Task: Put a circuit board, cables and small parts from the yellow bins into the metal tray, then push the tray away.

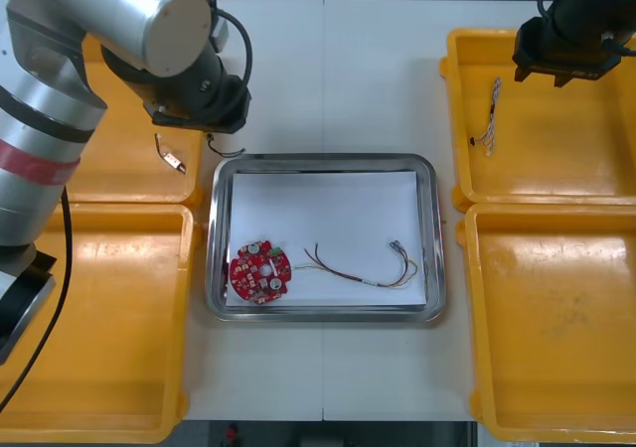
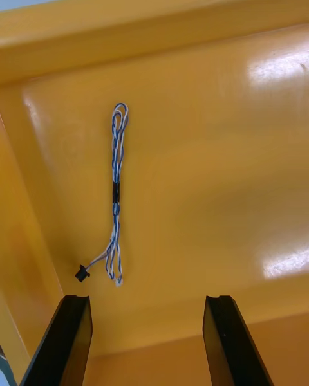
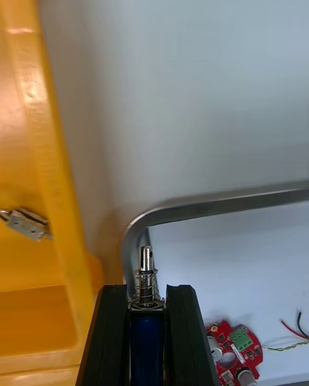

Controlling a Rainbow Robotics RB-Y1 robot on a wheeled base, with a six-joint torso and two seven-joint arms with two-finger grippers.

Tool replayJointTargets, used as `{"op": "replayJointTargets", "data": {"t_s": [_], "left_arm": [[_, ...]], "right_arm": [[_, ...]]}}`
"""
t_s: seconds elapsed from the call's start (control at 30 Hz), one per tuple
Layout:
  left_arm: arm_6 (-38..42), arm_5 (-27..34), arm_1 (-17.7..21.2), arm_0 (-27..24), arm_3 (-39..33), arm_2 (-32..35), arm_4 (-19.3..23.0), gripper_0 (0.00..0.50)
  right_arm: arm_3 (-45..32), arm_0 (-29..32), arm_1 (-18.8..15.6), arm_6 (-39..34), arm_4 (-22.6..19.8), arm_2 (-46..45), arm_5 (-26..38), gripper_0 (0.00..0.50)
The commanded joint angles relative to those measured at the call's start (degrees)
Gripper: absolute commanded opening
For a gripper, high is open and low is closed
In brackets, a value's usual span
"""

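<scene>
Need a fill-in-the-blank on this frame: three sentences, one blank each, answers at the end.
1. The left gripper, at the metal tray's far left corner, is ____ on a small metal part.
2. The right gripper, fingers ____, hangs over the blue and white cable in a yellow bin.
3. In the tray, beside the red and yellow cable, lies a round ____ circuit board.
Missing words: shut; open; red.

The jaws of the left gripper (image 3: 147, 287) hide the lower body of the small metal part (image 3: 146, 264).
</scene>
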Motion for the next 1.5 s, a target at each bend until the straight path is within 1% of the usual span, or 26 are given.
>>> {"op": "replayJointTargets", "data": {"t_s": [0.03,0.2,0.37,0.6,0.73,0.8,0.83,0.87,0.9,0.93,0.97,1.3,1.33,1.37,1.4,1.47,1.5], "left_arm": [[6.53,-3.56,-1.84,1.20,1.09,-4.77,-0.01,0.000],[6.53,-7.43,-2.63,1.29,5.13,-9.87,-1.59,0.000],[6.53,-10.24,-3.07,1.46,8.30,-13.12,-1.59,0.000],[6.70,-14.11,-2.89,4.45,8.38,-15.94,-2.83,0.003],[7.05,-14.37,-2.89,4.80,8.38,-17.34,-3.62,0.001],[7.32,-14.37,-2.89,4.80,8.38,-17.43,-3.53,0.011],[7.41,-14.37,-2.89,4.80,8.38,-17.43,-3.44,0.069],[7.49,-14.37,-2.89,4.80,8.30,-17.52,-3.44,0.182],[7.67,-14.46,-2.89,4.80,8.12,-17.43,-3.44,0.348],[7.76,-14.37,-2.89,4.80,8.03,-17.43,-3.44,0.409],[7.93,-14.46,-2.89,4.80,7.68,-17.43,-3.53,0.500],[9.78,-13.58,-2.80,4.72,5.22,-17.17,-3.26,0.500],[10.04,-13.14,-2.80,4.80,4.43,-16.82,-3.26,0.500],[10.39,-12.53,-2.72,4.72,3.64,-16.38,-3.26,0.500],[10.57,-12.18,-2.72,4.72,3.20,-16.02,-3.26,0.500],[10.92,-10.16,-2.80,4.72,1.18,-14.71,-3.18,0.500],[11.01,-9.63,-2.80,4.72,0.65,-14.27,-3.18,0.500]], "right_arm": [[3.82,-2.88,2.57,-1.97,1.66,-4.98,-4.40,0.500],[7.16,-2.97,3.45,-2.59,2.19,-5.42,-9.85,0.500],[11.20,-2.97,4.24,-3.03,2.10,-5.59,-15.21,0.500],[17.01,-2.88,5.03,-3.11,2.46,-5.59,-21.01,0.500],[20.52,-2.88,5.56,-3.11,2.54,-5.59,-24.62,0.500],[21.66,-2.88,5.64,-3.20,2.54,-5.59,-25.58,0.500],[21.93,-2.88,5.82,-3.29,2.46,-5.59,-25.76,0.500],[22.28,-2.88,5.91,-3.47,2.54,-5.59,-25.93,0.500],[22.72,-2.88,5.99,-3.64,2.54,-5.59,-26.02,0.500],[22.98,-2.88,6.08,-3.73,2.46,-5.59,-26.02,0.500],[23.33,-2.88,6.26,-3.82,2.54,-5.59,-26.20,0.500],[23.51,-0.86,6.87,-3.55,2.54,-5.07,-26.20,0.500],[23.51,-0.69,6.87,-3.47,2.54,-4.89,-26.29,0.382],[23.51,-0.42,6.79,-3.47,2.54,-4.80,-26.29,0.210],[23.51,-0.33,6.79,-3.38,2.54,-4.71,-26.29,0.175],[23.51,-0.07,6.87,-3.11,2.54,-4.36,-26.20,0.048],[23.51,0.02,6.87,-3.11,2.63,-4.27,-26.20,0.011]]}}
